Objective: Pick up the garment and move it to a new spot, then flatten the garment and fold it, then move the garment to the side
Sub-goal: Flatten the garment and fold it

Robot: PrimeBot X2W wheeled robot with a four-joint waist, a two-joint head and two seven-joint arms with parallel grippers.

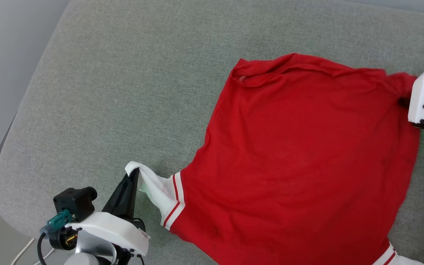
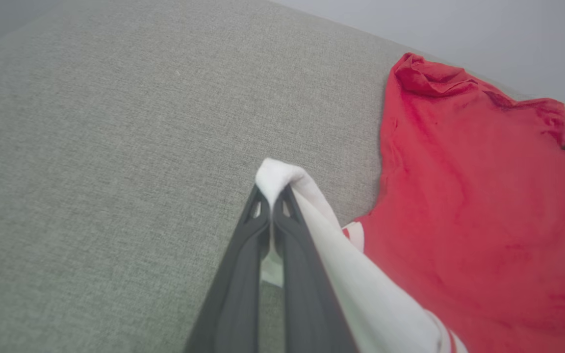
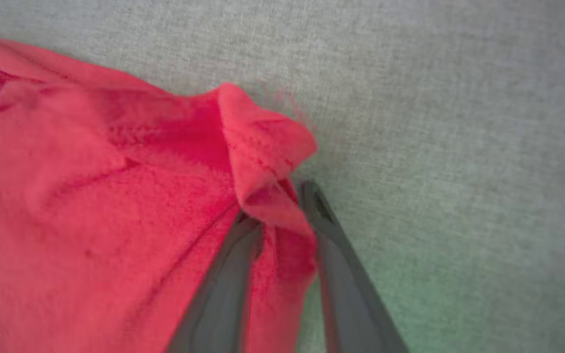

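A grey woven cushion (image 1: 123, 92) with a rounded corner spreads beneath and ahead of both pairs of jaws, and a pale wall (image 2: 483, 29) shows beyond its edge. The garment (image 1: 300, 154) lies red and mostly flat between the two grippers. The left gripper (image 2: 272, 196) is clenched on the white sleeve (image 1: 156, 187) tip. The right gripper (image 3: 282, 206) straddles a bunched red corner; whether it presses the cloth, I cannot tell.

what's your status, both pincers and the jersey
Left pincer shut on white sleeve. Right pincer straddles red corner fold, grip unclear. Garment spread on grey cushion, nothing blocking.
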